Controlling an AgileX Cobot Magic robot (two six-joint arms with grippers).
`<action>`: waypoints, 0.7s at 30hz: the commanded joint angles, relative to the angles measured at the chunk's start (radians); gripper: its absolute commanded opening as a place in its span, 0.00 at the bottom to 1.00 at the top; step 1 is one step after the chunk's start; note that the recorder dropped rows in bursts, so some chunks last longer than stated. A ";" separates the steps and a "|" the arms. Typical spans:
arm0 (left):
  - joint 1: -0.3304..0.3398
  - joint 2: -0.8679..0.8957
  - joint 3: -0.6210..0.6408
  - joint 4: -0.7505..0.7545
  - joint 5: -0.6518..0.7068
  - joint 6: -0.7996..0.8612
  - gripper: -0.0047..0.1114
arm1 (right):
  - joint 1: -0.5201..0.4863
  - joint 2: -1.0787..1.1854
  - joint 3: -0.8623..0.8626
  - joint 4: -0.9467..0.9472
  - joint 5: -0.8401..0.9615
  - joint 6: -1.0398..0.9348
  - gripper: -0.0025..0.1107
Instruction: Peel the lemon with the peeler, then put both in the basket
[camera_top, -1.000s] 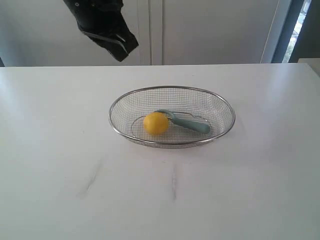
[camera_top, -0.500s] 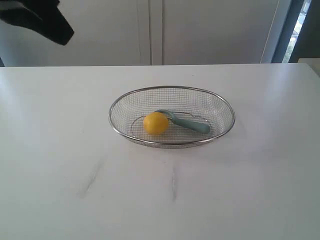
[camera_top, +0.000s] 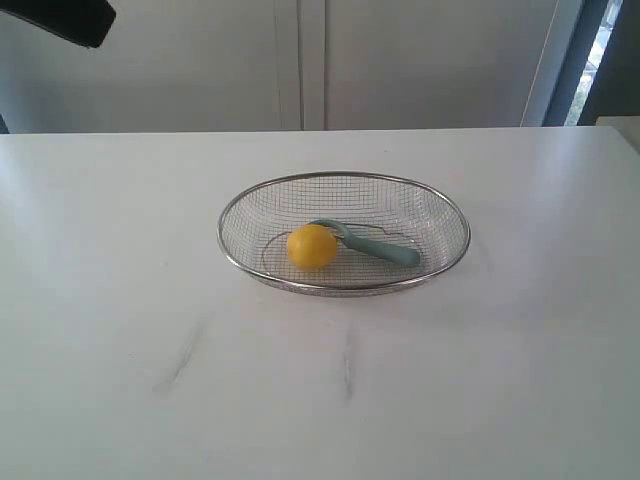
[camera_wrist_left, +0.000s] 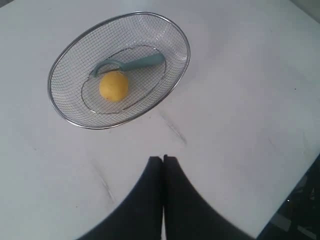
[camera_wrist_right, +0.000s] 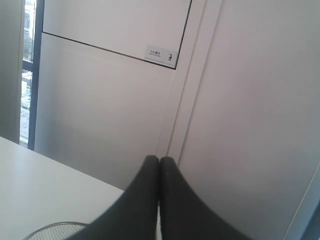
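Room: you have pale wall panels (camera_top: 420, 60) beyond the far edge of the work surface, well past both grippers, with a strip of window (camera_top: 600, 50) toward the right arm's side. A small label (camera_wrist_right: 162, 54) sits on the panel that the right gripper faces; its text is too small to read.

Tabletop (camera_top: 500, 380): white, smooth and level. Faint grey streaks (camera_top: 180, 360) mark it between the left gripper and the basket.

Basket (camera_top: 343, 175): it rests flat on the tabletop, below and ahead of the left gripper and well apart from it. Only a sliver of its rim shows beneath the right gripper.

Left gripper (camera_wrist_left: 163, 159): clenched, fingers pressed together, holding nothing. It hangs high over the tabletop, which I judge keeps it clear of the basket.

Right gripper (camera_wrist_right: 159, 159): likewise clenched and empty, raised and aimed at the wall.

Peeler (camera_top: 385, 250): it lies on the basket's mesh floor, far from either gripper, its looped head next to the lemon. The shallow bowl likely holds it there.

Lemon (camera_top: 312, 247): it sits in the basket beside the peeler's head, touching or nearly so. You cannot confirm peeling from here; the skin reads evenly yellow. Both items being in the basket, I judge the placement step complete.
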 joint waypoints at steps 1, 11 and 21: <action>0.000 -0.011 0.005 -0.010 0.088 -0.010 0.04 | -0.002 -0.005 0.001 -0.003 -0.007 0.004 0.02; 0.033 -0.089 0.005 -0.019 0.088 -0.010 0.04 | -0.002 -0.005 0.001 -0.003 -0.007 0.004 0.02; 0.401 -0.372 0.005 0.029 0.088 -0.010 0.04 | -0.002 -0.005 0.001 -0.003 -0.007 0.004 0.02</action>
